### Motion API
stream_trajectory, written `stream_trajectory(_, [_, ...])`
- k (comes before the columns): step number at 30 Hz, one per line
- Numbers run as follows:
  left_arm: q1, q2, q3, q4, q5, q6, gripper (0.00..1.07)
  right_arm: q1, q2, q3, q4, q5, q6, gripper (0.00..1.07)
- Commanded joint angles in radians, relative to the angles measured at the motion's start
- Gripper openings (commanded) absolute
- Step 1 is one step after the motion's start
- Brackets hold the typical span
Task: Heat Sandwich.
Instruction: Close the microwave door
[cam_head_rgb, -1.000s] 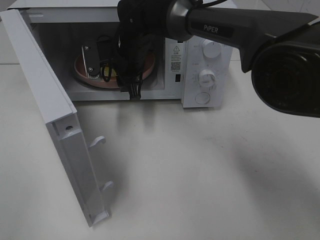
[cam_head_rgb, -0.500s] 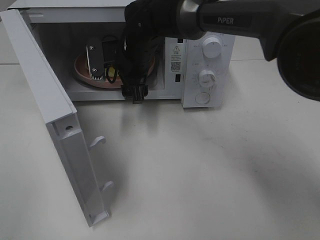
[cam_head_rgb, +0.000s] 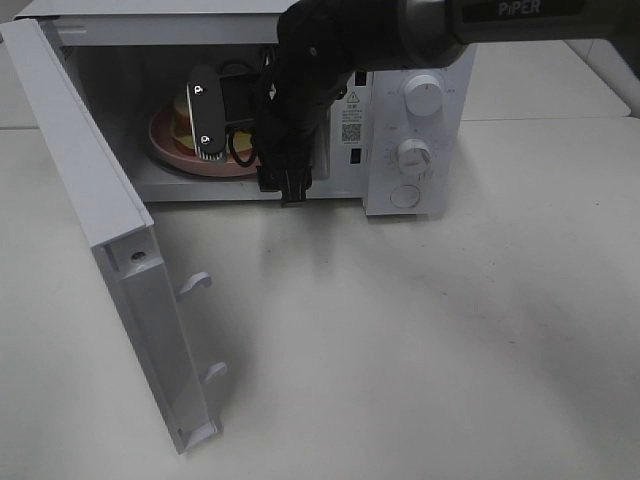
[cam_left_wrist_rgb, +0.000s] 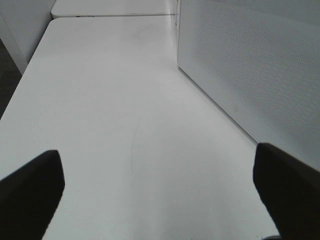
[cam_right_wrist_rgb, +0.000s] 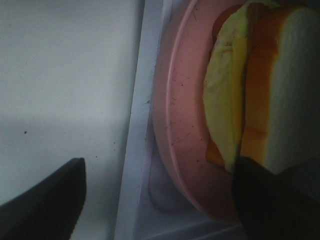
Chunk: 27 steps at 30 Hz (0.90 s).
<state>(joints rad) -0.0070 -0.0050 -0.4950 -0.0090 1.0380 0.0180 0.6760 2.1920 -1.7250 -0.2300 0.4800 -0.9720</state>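
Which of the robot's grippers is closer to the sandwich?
Right. The right gripper is inside the microwave, right at the sandwich; the left gripper hangs over the table outside.

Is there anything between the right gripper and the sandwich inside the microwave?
Nothing visible does. The right gripper reaches in past the open door, jaws apart at the edge of the pink plate. The sandwich lies on that plate right beside one jaw, with no other object between them.

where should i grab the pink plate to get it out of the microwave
Pinch the pink plate by its front rim, coming in level through the microwave opening: the sandwich fills its middle, and cavity walls close off the other sides.
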Motion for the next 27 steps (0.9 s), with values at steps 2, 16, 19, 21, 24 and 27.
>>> stream_trajectory(2, [0.004,-0.026,0.001,0.002,-0.004,-0.003,0.98,0.0,-0.051,0.073,0.0,-0.041,0.009,0.76])
stream_trajectory(16, [0.004,-0.026,0.001,0.002,-0.004,-0.003,0.98,0.002,-0.185,0.25,0.011,-0.056,0.017,0.76])
stream_trajectory(19, [0.004,-0.026,0.001,0.002,-0.004,-0.003,0.98,0.002,-0.214,0.283,0.011,-0.056,0.025,0.76])
stream_trajectory(21, [0.004,-0.026,0.001,0.002,-0.004,-0.003,0.98,0.002,-0.244,0.312,0.011,-0.054,0.043,0.76])
stream_trajectory(24, [0.004,-0.026,0.001,0.002,-0.004,-0.003,0.98,0.002,-0.262,0.331,0.011,-0.053,0.061,0.76])
stream_trajectory(27, [0.004,-0.026,0.001,0.002,-0.004,-0.003,0.98,0.002,-0.292,0.365,0.011,-0.05,0.087,0.76])
